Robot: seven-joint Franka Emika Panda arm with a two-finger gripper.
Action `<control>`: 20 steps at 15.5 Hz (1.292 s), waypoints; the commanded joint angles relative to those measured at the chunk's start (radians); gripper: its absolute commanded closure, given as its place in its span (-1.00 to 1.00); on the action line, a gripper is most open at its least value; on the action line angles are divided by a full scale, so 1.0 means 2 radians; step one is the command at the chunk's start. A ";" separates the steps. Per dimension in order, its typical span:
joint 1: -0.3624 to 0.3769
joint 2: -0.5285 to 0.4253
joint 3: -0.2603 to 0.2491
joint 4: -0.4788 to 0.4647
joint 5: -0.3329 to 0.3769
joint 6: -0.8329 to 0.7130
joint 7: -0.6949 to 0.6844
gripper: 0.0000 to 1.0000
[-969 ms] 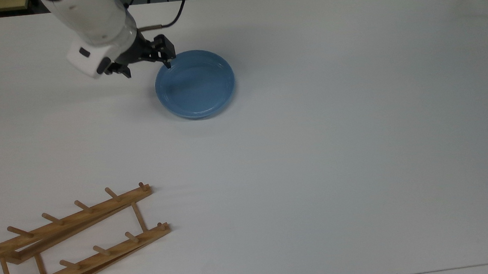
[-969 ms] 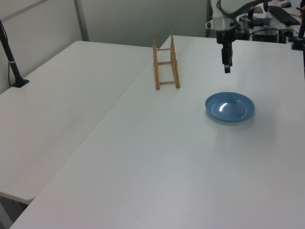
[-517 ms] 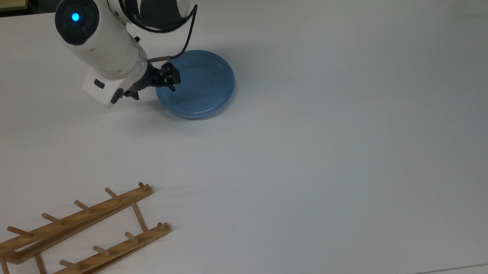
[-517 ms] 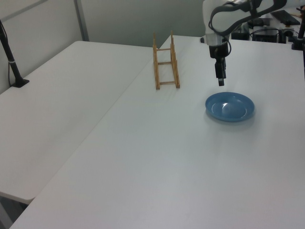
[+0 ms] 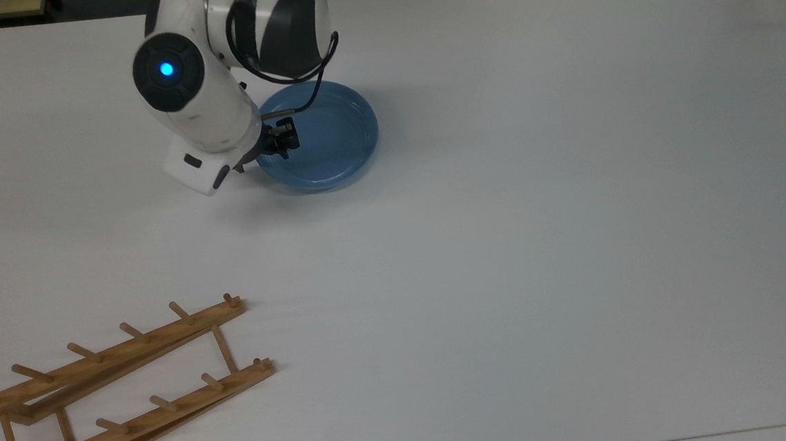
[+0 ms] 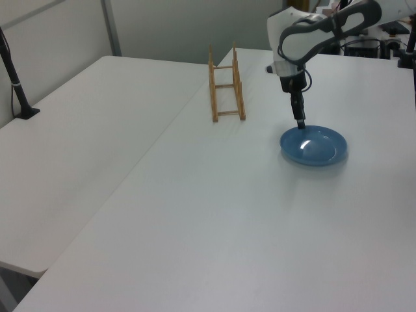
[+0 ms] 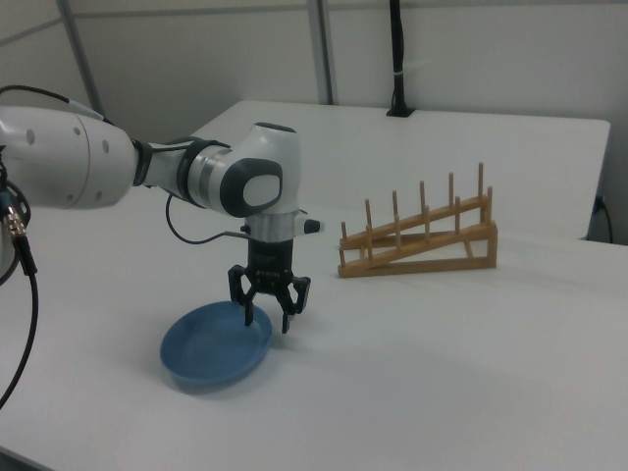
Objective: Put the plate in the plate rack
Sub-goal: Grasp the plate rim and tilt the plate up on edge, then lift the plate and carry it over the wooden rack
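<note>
The light-blue plate (image 5: 328, 138) (image 6: 316, 147) (image 7: 211, 348) lies flat on the white table. My gripper (image 5: 282, 144) (image 6: 300, 123) (image 7: 267, 321) points straight down at the plate's edge, on the top view's left side of it. It is open: in the right view one finger hangs over the plate's inside and the other just outside the rim. Nothing is held. The wooden plate rack (image 5: 132, 349) (image 6: 214, 97) (image 7: 422, 253) stands apart from the plate, at the top view's lower left, with no dish in it.
The white table (image 5: 539, 238) stretches wide between the plate and the rack. A second table (image 6: 78, 143) adjoins it on the left view's left, with a black post (image 6: 16, 84) on it. A black cable (image 5: 311, 91) loops from the arm over the plate.
The arm has swung toward the top view's lower right and come down. The gripper went from above the plate's far-left edge to straddling its left rim. The plate and rack have not moved.
</note>
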 commanded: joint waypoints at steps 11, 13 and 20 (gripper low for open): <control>0.017 0.016 0.008 0.002 -0.041 0.006 -0.023 1.00; 0.017 0.006 0.008 0.008 -0.040 0.003 -0.029 1.00; 0.013 -0.013 -0.002 0.126 -0.035 0.010 0.010 1.00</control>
